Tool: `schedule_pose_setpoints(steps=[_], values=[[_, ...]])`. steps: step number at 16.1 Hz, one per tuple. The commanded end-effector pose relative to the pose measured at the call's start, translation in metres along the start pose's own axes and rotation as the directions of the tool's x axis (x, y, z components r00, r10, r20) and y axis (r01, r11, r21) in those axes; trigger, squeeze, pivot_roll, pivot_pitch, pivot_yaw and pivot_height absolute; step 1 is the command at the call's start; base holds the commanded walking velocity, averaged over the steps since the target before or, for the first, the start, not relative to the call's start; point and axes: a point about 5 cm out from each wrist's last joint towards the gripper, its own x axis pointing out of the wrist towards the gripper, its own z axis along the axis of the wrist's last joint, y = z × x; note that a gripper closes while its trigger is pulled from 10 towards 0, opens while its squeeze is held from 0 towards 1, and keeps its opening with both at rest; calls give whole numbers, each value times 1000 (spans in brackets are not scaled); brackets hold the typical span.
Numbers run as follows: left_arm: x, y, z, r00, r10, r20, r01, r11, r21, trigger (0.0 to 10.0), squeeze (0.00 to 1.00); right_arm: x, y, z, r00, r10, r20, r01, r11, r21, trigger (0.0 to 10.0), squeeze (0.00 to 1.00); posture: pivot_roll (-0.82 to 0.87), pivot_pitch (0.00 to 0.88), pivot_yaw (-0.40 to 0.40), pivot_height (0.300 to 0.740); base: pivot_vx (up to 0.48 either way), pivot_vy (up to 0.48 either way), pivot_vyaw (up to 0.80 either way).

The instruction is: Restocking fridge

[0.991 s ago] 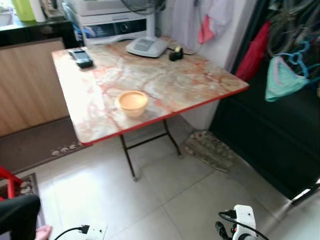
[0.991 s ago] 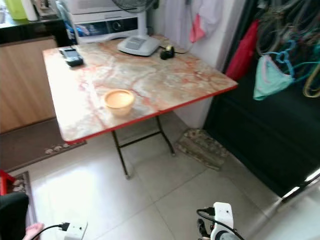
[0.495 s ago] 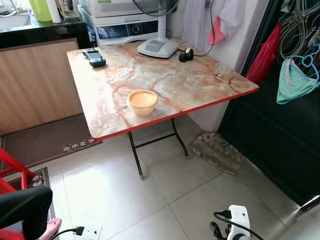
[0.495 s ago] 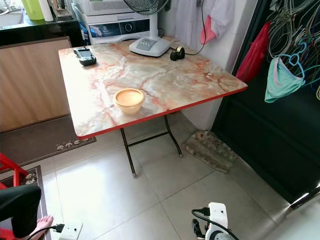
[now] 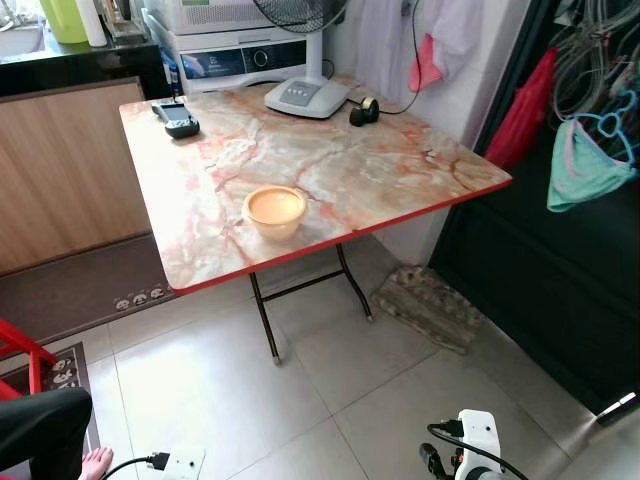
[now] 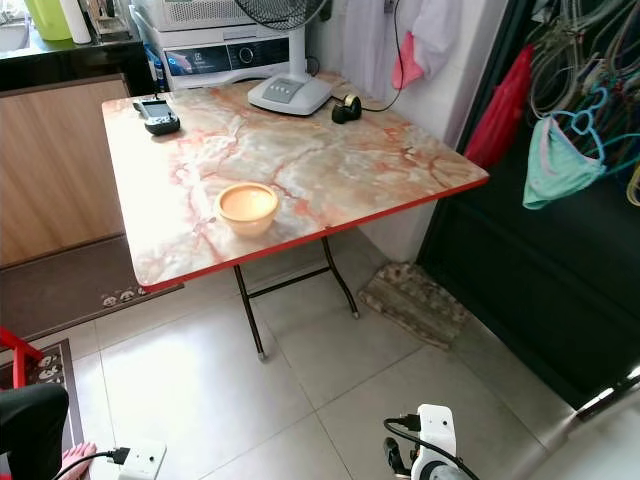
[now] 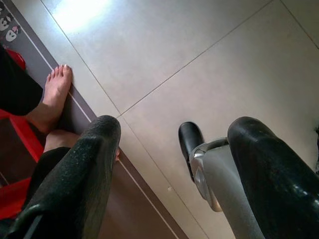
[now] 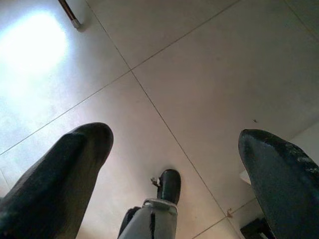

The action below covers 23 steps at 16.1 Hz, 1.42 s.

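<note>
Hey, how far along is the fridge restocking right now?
No fridge can be made out from here, so nothing shows as stocked. The robot faces a marble-patterned folding table bearing a small orange bowl, a handset and a fan base. Both arms hang over the tiled floor: left pincer and right pincer are open and hold nothing. How much remains can't be judged.

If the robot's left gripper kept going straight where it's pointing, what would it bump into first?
Probably the tiled floor. The open left gripper points down at it, with the robot's own foot close to that line; depth is unclear.
</note>
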Motion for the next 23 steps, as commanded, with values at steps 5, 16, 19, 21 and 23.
schedule_pose_setpoints(steps=[5, 16, 19, 21, 23], values=[[0, 0, -3, 1000, -4, -10, 4, 1000, 4, 10000, 0, 0, -1, 3, 1000, 3, 7, -3, 1000, -25, 10000, 0, 42, 0, -54, 740, 263, 0, 440], [-1, 1, -2, 1000, 5, 2, -5, 1000, 13, 10000, 0, 0, -1, 2, 1000, 12, 2, -12, 999, -37, 10000, 0, 36, 16, -50, 740, 239, 0, 0], [-2, 5, -2, 997, 46, 58, -46, 999, 8, 10000, 0, -1, 0, -2, 1000, 23, -9, -23, 997, -80, 10000, 0, 29, 63, -32, 740, 0, 0, 0], [-4, 7, -3, 994, 77, 84, -75, 997, -24, 10000, 0, -1, 0, -5, 1000, 24, -14, -25, 995, -93, 10000, 0, 20, 76, -17, 740, 0, 0, 0], [-7, 10, -6, 983, 124, 136, -116, 991, -59, 10000, 0, -2, 0, -11, 1000, 18, -23, -21, 994, -112, 10000, 0, 10, 76, 1, 740, 0, 0, 0]])
